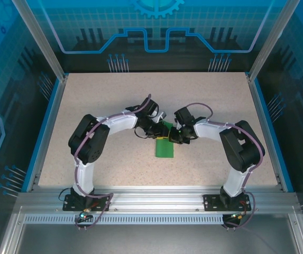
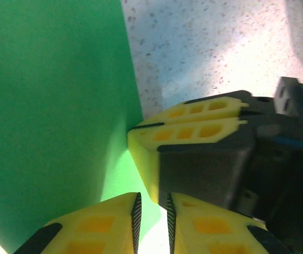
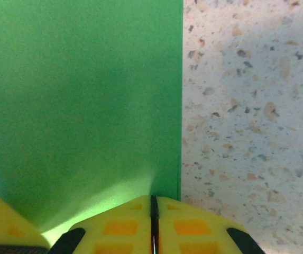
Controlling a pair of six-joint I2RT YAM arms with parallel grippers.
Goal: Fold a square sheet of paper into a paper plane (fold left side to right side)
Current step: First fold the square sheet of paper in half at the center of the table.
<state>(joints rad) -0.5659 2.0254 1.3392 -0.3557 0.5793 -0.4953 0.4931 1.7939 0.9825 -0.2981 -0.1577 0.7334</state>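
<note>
Your speckled surface (image 1: 88,106) carries the left arm (image 1: 90,140) and the right arm (image 1: 241,148), both bent inward to meet near its middle. There lies the square sheet of paper (image 1: 165,149), a narrow green strip running far to near. Your right gripper (image 3: 154,225) is clenched on the strip's edge. Your left gripper (image 2: 152,219), crowded just beside it over the paper, shows a thin slit between its fingers, grasping nothing.

Speckled beige tabletop (image 1: 114,95) inside blue-patterned walls (image 1: 151,26), aluminium frame (image 1: 151,198)

Bright overhead light; top view sharp; wrist views soft-focus, broad shadows across green paper (image 3: 82,79).
</note>
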